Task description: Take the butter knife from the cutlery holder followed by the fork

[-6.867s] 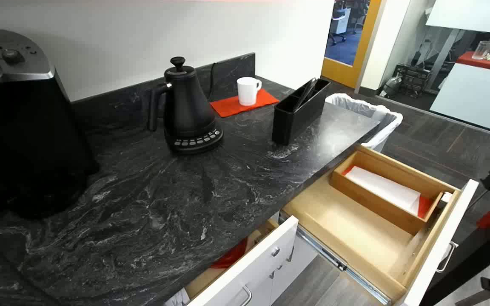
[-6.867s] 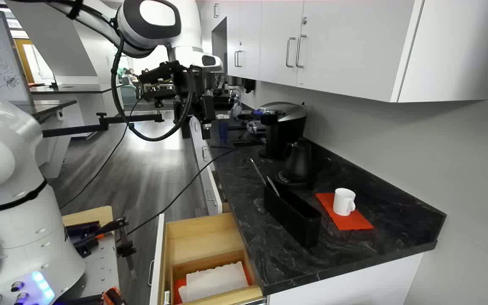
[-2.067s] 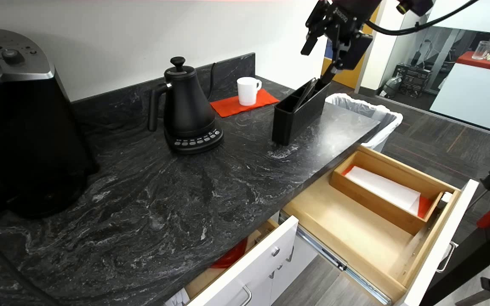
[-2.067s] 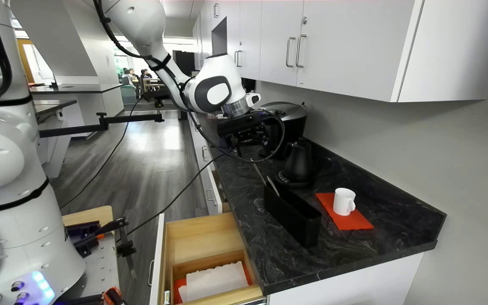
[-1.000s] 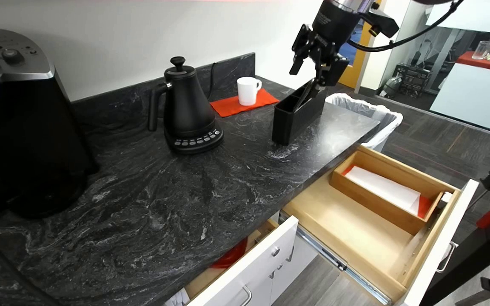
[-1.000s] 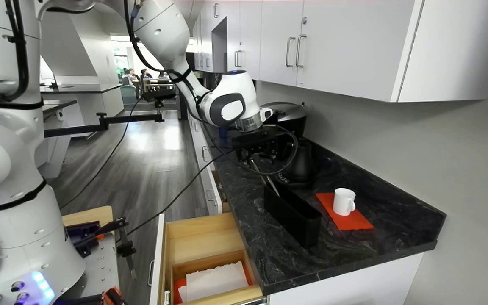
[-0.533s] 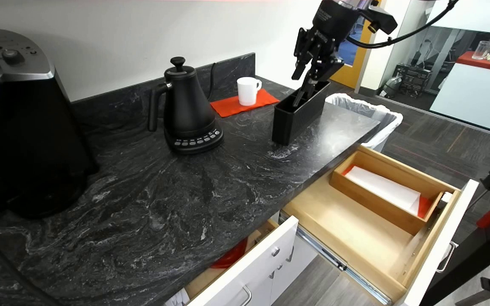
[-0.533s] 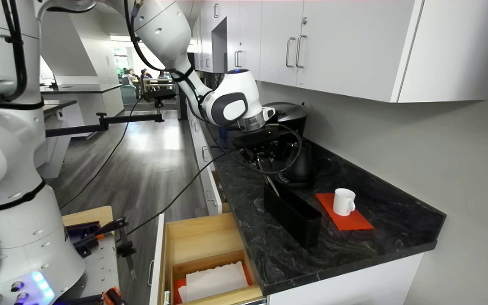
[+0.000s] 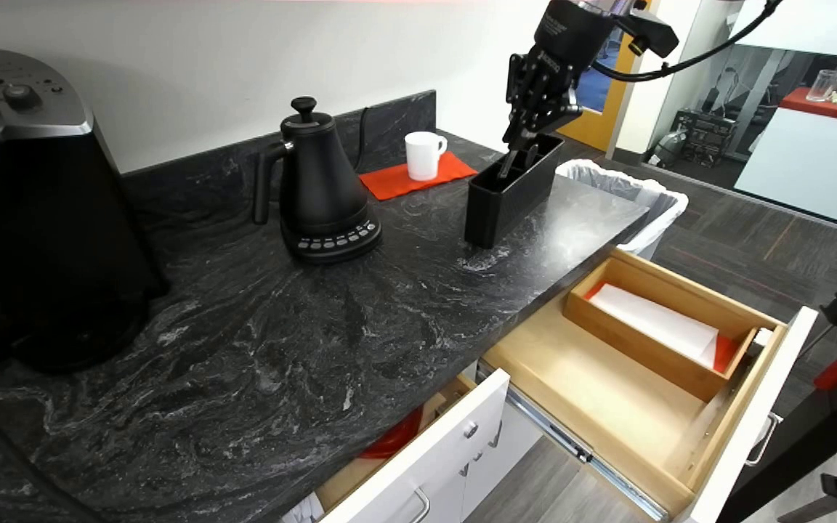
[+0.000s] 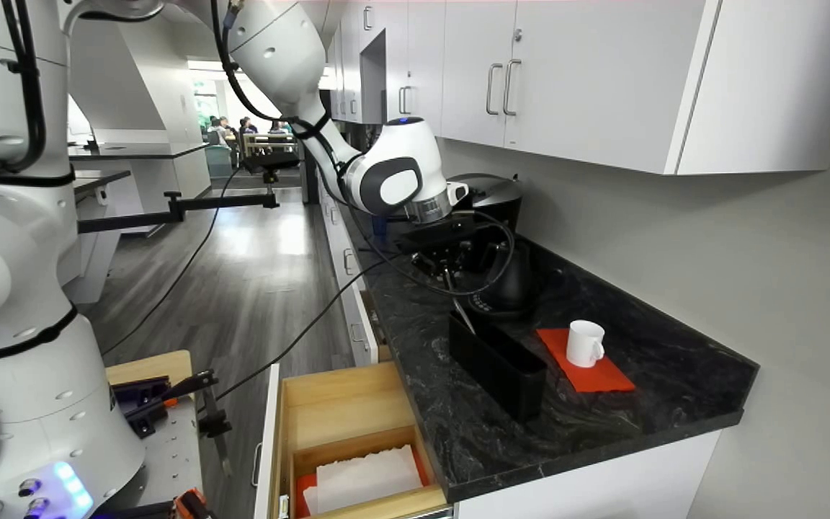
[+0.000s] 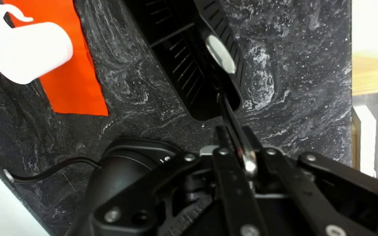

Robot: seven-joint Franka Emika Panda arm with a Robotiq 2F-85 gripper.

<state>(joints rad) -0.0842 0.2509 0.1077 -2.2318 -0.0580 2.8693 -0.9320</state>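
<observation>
On the dark countertop (image 9: 302, 378) stands the black cutlery holder (image 9: 524, 197), and here's the gripper (image 11: 235, 129), fingers (image 11: 221, 136) nearly together, pinching what's likely the butter knife (image 11: 231, 121), its lower end inside, at a slant that could snag the holder on lifting!

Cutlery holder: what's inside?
A divider, a silvery-ended utensil, and a slim utensil gripped by the hand. Both lower ends are hidden down in the holder, so I can't tell their types.
</observation>
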